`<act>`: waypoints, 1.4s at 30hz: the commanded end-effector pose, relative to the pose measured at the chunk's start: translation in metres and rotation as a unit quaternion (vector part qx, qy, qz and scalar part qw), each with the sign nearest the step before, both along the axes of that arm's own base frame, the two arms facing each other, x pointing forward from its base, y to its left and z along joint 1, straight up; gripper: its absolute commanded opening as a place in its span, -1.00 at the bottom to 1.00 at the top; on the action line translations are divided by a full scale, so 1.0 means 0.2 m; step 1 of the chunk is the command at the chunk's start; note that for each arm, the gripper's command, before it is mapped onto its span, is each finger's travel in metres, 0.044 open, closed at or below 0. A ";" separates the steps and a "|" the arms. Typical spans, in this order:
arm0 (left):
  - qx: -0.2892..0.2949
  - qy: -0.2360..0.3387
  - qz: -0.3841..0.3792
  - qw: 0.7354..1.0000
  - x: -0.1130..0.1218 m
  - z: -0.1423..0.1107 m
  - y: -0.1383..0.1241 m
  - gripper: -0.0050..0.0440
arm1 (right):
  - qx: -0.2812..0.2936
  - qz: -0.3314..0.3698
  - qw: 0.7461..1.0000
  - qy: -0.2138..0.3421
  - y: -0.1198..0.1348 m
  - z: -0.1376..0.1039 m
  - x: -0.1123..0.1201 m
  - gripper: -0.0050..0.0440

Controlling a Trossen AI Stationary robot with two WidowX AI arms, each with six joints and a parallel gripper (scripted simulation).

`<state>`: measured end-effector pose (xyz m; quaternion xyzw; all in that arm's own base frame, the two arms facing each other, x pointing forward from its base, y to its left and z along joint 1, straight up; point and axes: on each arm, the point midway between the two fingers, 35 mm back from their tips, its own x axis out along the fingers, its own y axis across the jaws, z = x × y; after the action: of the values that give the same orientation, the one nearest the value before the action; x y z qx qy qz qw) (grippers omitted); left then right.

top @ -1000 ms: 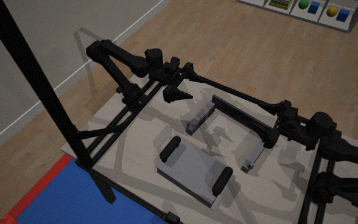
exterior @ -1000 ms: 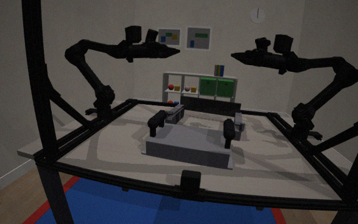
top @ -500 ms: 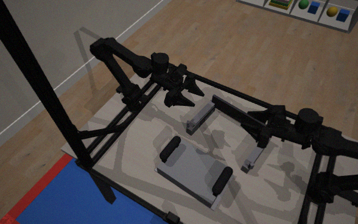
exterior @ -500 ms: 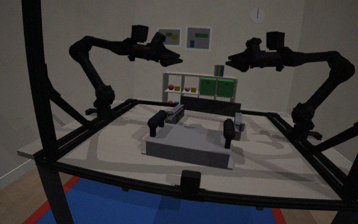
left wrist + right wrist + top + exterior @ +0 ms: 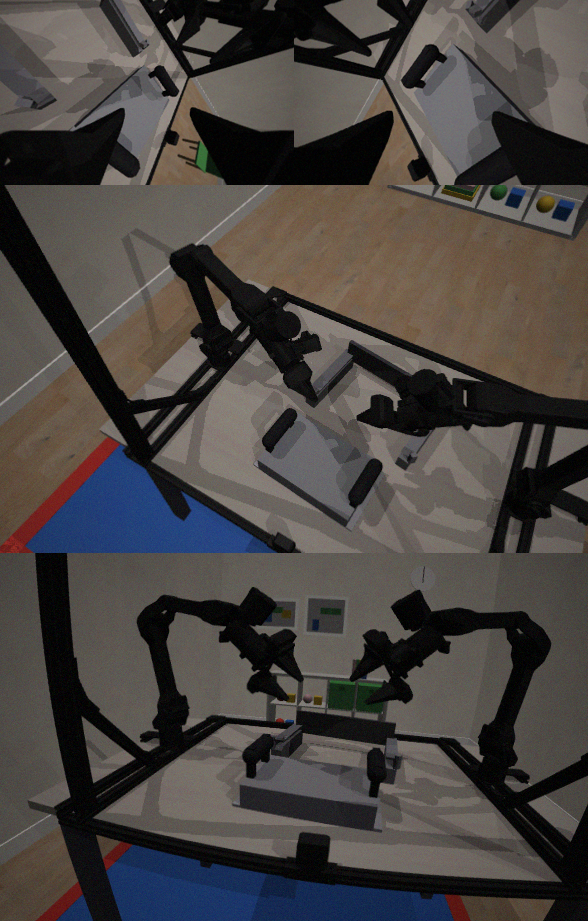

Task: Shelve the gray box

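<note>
The gray box (image 5: 315,465) lies flat on the table in front of the shelf, with a black handle at each end (image 5: 279,429) (image 5: 365,482). The shelf has two gray rails (image 5: 330,375) (image 5: 412,450) and a dark back bar (image 5: 380,365). My left gripper (image 5: 285,683) is open and empty, high above the box's left handle (image 5: 257,750). My right gripper (image 5: 362,689) is open and empty, high above the right handle (image 5: 376,765). The left wrist view shows the box (image 5: 132,116) between the open fingers. The right wrist view shows the box (image 5: 459,103) below the open fingers.
A black frame runs around the table, with a tall post (image 5: 65,325) at the front left corner and a small black block (image 5: 312,848) on the front edge. A room shelf with green boxes (image 5: 355,695) stands behind the table. A blue mat (image 5: 115,505) lies on the floor.
</note>
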<state>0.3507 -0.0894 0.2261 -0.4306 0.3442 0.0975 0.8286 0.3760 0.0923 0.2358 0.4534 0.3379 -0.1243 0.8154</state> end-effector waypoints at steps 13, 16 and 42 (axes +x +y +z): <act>-0.098 0.250 0.235 0.934 -0.15 -0.22 -0.26 0.76 | 0.113 -0.271 0.926 0.239 0.34 -0.27 -0.08 0.76; -0.097 0.269 0.264 0.921 -0.18 -0.24 -0.28 0.76 | 0.112 -0.303 0.912 0.255 0.37 -0.29 -0.10 0.76; -0.097 0.276 0.276 0.916 -0.18 -0.39 -0.29 0.76 | 0.111 -0.316 0.906 0.260 0.38 -0.44 -0.11 0.76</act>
<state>0.3140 -0.1487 0.1520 -0.5439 0.4366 0.4003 0.5944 0.3556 0.1703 0.1544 0.5802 0.3894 -0.4442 0.5607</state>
